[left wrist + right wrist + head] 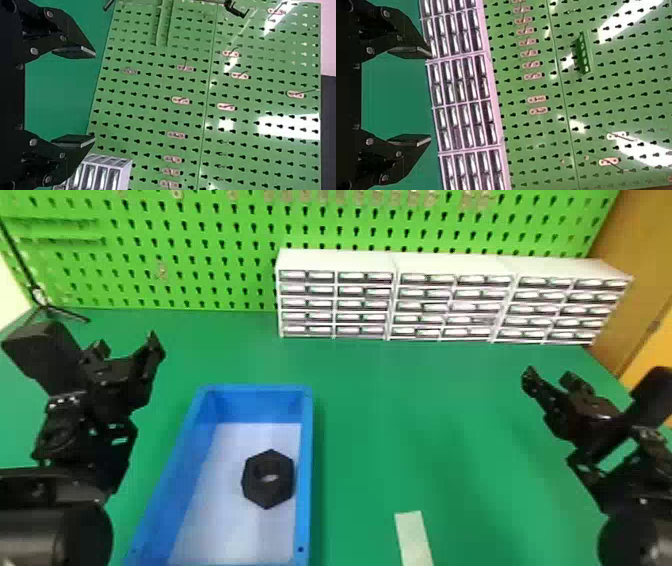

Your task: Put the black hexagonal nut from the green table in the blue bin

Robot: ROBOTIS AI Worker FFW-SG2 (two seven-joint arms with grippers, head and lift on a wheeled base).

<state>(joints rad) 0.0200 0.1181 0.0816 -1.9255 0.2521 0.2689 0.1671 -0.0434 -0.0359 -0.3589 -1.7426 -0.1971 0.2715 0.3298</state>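
The black hexagonal nut lies on the pale floor of the blue bin, close to the bin's right wall, its hole facing up. My left gripper is over the green table to the left of the bin, away from the nut; in the left wrist view the same gripper has its fingers wide apart with nothing between them. Off to the right of the bin, over the table's right part, is my right gripper; the right wrist view shows this gripper open and holding nothing.
White drawer cabinets stand in a row along the back of the green table, against a green pegboard. A pale strip lies on the table near the front edge. A thin black stand is at the back left.
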